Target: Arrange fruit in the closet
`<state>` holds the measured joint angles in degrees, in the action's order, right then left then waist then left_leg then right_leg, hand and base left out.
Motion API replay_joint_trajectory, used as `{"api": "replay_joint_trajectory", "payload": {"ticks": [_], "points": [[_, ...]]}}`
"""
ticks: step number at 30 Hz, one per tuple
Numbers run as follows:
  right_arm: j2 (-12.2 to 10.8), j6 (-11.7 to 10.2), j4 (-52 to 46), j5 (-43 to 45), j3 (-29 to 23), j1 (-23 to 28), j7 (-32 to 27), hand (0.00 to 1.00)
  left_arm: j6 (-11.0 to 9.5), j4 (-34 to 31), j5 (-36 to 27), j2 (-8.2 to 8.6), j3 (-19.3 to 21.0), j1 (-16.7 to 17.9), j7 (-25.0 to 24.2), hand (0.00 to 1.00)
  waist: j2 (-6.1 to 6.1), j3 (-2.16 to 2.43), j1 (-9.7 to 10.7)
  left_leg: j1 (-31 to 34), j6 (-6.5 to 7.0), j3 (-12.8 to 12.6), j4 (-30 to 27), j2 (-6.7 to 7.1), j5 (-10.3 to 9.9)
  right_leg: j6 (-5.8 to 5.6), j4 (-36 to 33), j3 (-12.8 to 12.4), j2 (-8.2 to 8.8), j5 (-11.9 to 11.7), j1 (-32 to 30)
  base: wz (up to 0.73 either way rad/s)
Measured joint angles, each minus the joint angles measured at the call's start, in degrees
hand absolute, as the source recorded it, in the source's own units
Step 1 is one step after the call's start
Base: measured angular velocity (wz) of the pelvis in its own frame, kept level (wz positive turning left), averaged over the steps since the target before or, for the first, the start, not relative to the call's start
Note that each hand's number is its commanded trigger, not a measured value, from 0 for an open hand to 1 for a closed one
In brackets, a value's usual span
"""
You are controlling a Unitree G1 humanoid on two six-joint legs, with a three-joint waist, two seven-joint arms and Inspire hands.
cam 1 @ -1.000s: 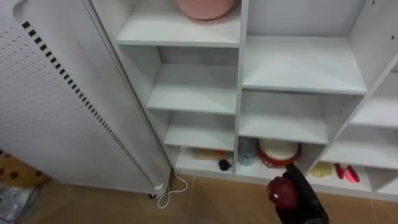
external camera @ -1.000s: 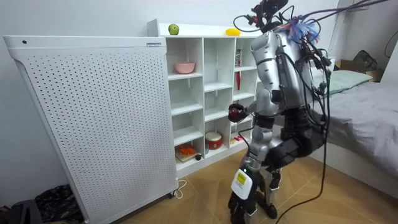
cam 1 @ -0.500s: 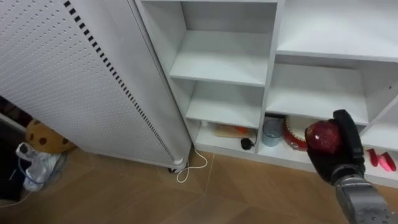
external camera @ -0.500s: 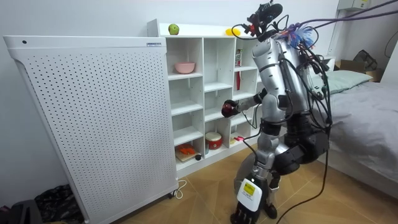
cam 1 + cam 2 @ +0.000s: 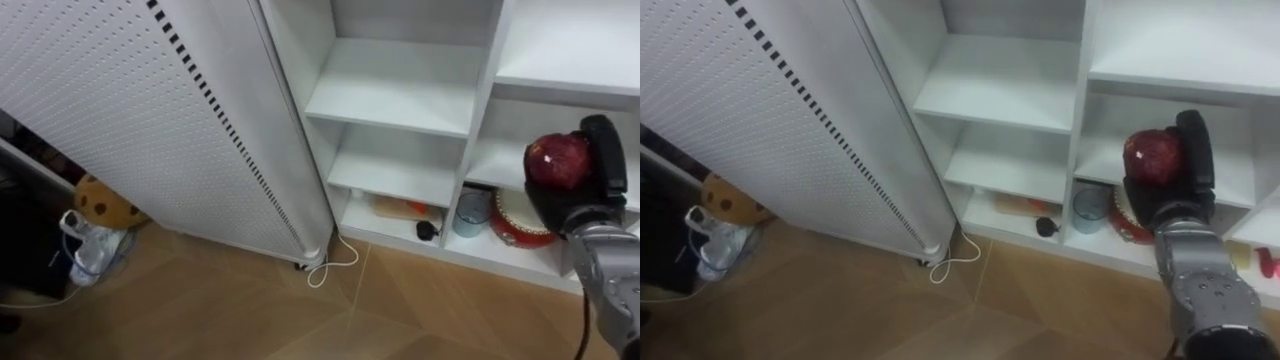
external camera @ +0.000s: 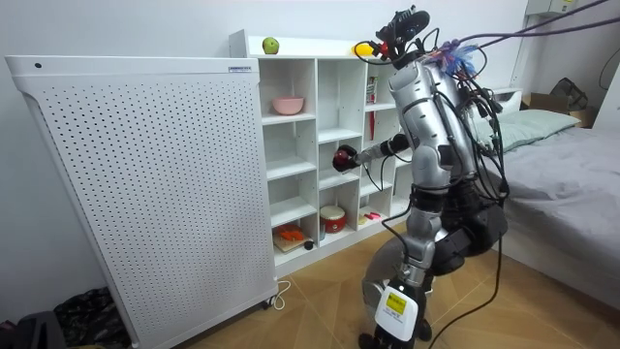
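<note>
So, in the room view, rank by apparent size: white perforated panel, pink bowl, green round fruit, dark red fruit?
1. White perforated panel
2. Pink bowl
3. Green round fruit and dark red fruit: alike.

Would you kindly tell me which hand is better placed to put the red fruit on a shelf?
Right: the right hand grips the red fruit, raised before the closet's open shelves.

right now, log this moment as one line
right hand: shut on red fruit | red fruit: held in front of closet shelves, not yet placed
</note>
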<state>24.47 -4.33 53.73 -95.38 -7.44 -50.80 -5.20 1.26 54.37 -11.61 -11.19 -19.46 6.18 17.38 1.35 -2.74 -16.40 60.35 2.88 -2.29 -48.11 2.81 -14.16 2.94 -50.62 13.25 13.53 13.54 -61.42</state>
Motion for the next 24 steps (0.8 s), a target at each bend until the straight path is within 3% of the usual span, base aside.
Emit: {"api": "replay_joint_trajectory", "payload": {"ticks": [9, 10, 11, 20, 24], "points": [[0.53, -1.11, 0.04, 0.15, -0.73, 0.0, -2.37, 0.99, -0.03, -1.58, 1.12, -1.32, 0.01, 0.22, 1.18, 0.0, 0.78, 0.25, -1.15, 0.17, 0.62, -0.29, -1.04, -0.06, -0.68, -0.23, -0.53, 0.14, 0.47, 0.34, 0.0, -0.01], [0.53, -1.11, 0.04, 0.14, -0.72, 0.0, -2.37, 0.46, -0.02, -1.59, 1.29, -1.38, 0.04, 0.23, 1.22, 0.0, 0.8, 0.26, -1.19, -0.06, 0.68, -0.38, -1.19, -0.02, -0.72, -0.43, -0.87, -0.14, 0.49, 0.5, 0.09, 0.05], [0.53, -1.12, 0.03, 0.16, -0.72, 0.0, -2.37, 0.0, -0.03, -1.59, 1.39, -1.4, 0.05, 0.26, 1.25, 0.0, 0.8, 0.27, -1.18, -0.15, 0.73, -0.51, -1.31, -0.02, -0.75, -0.54, -1.11, -0.34, 0.48, 0.67, 0.12, 0.07], [1.02, -1.55, 0.03, 0.31, -1.73, -0.17, -4.61, 0.0, -0.03, -3.74, 5.01, -1.4, 0.21, 3.3, 2.43, 0.0, 0.97, 0.37, -1.01, -0.36, 0.62, -0.48, -2.56, 0.19, -1.37, -0.76, -2.99, -0.47, 1.06, 2.05, 0.3, 0.04], [3.09, -2.08, 0.26, 0.96, -3.11, -0.53, -5.93, 0.0, 0.06, -5.39, 5.04, -1.78, 0.07, 5.26, 2.4, 0.0, 1.18, 0.46, -0.81, -0.33, 0.32, -0.31, -2.59, 0.91, -1.6, -1.04, -3.81, -0.3, 2.23, 2.73, 0.11, 0.11]]}}
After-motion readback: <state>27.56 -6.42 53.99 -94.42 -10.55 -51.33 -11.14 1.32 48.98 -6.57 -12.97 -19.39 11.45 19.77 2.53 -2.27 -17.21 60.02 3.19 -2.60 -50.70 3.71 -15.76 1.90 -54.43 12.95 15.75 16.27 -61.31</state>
